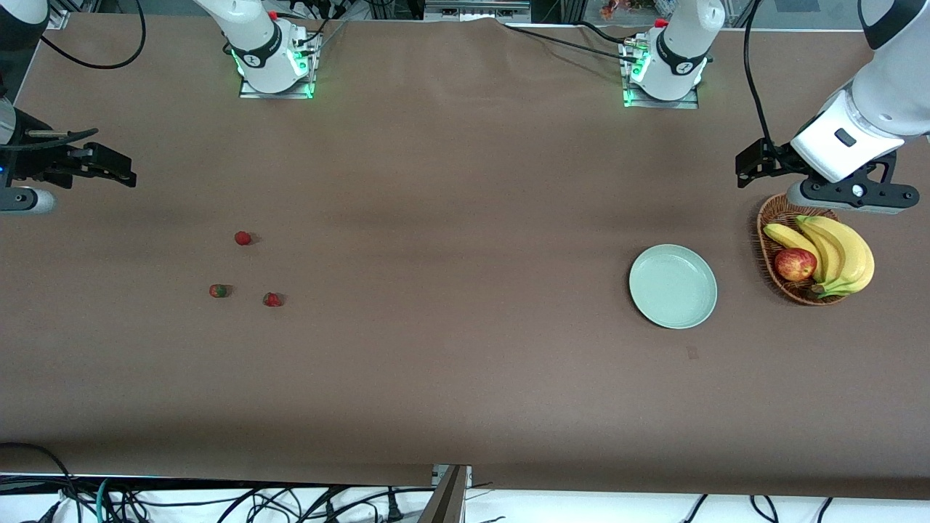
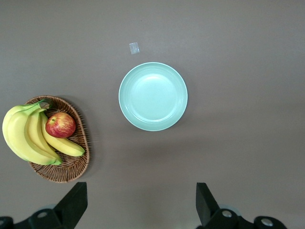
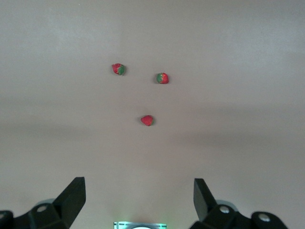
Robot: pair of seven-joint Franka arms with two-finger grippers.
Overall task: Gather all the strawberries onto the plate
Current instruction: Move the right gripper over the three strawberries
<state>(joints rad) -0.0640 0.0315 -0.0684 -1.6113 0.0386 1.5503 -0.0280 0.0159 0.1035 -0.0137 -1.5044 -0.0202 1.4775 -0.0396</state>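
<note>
Three strawberries lie apart on the brown table toward the right arm's end: one [image 1: 243,237], one [image 1: 219,290] and one [image 1: 272,299]. The right wrist view shows all three [image 3: 118,69] [image 3: 162,78] [image 3: 147,120]. The mint-green plate [image 1: 673,286] sits empty toward the left arm's end and also shows in the left wrist view [image 2: 153,96]. My right gripper [image 1: 116,167] [image 3: 138,202] is open and empty, high over bare table short of the strawberries. My left gripper [image 1: 755,163] [image 2: 140,205] is open and empty, over the table beside the basket.
A wicker basket [image 1: 769,240] [image 2: 71,169] with bananas [image 1: 835,250] and a red-yellow apple [image 1: 795,264] stands beside the plate at the left arm's end. A small pale tag [image 2: 134,47] lies on the table near the plate. The arm bases [image 1: 272,62] stand farthest from the front camera.
</note>
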